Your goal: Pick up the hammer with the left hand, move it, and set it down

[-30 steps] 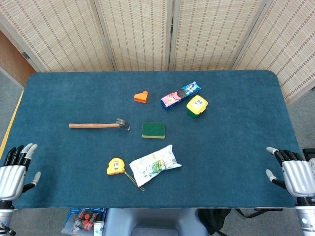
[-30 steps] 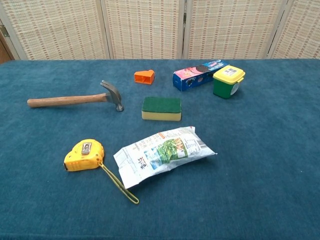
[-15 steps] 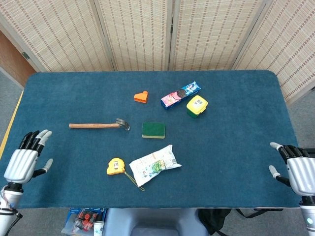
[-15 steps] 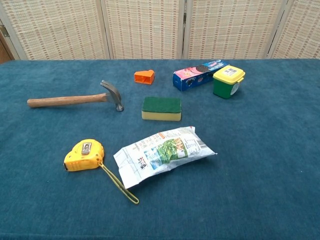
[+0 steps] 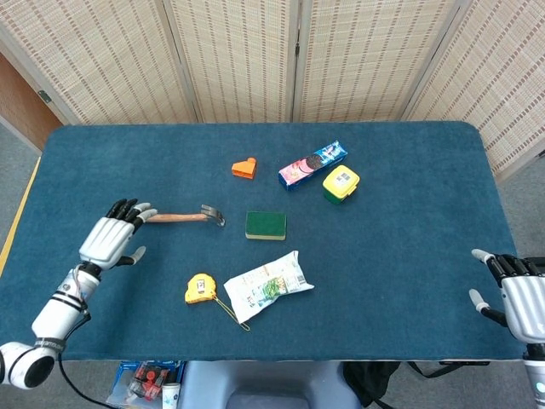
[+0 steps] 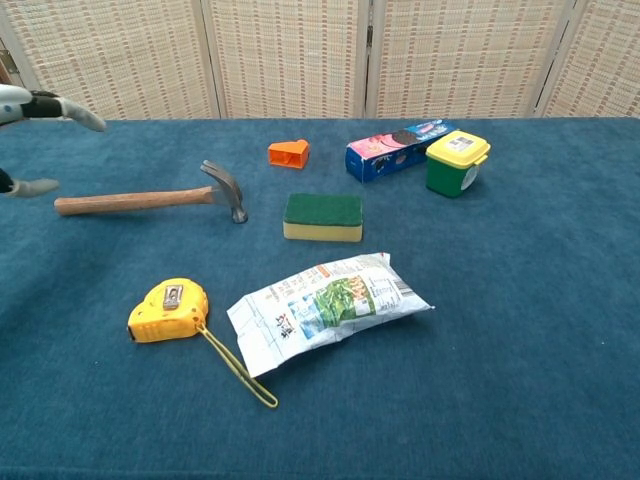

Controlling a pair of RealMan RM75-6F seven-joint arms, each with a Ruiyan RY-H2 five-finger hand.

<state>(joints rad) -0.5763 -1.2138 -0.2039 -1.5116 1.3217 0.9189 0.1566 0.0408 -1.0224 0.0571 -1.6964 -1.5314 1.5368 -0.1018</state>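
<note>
Two hands in view, neither holding anything. Nearest me, at the table's [image 5: 409, 281] front edge: right hand [image 5: 519, 300] parked off the right corner, fingers apart, idle. A yellow tape measure [image 6: 167, 311] and a snack bag [image 6: 330, 305] lie near the front, just beside each other.

Further in: my left hand [image 5: 112, 237] hangs over the left side of the table, fingers spread wide, fingertips [image 5: 128, 207] above the butt end of the hammer [image 6: 160, 198]. From the head view the fingertips cover the handle's end; the chest view shows only fingertips at the frame's edge, raised above the handle, so I judge no contact yet. Hammer lies flat, handle pointing left, head toward the sponge [image 6: 322, 216], apart from it.

Far side: orange block [image 6: 289, 152], cookie box [image 6: 392, 149], green tub [image 6: 455, 162], all well away from the reach.

Risks from here:
- Grasping at the butt end leaves the heavy head far from my palm; the hammer could droop or twist out on lift.
- Closing before I am low enough: fingers skim the round handle and roll it away.
- Pressing down on the handle end could swing the head toward the sponge.
- Cloth may let the handle sink, leaving little room for fingers beneath.
</note>
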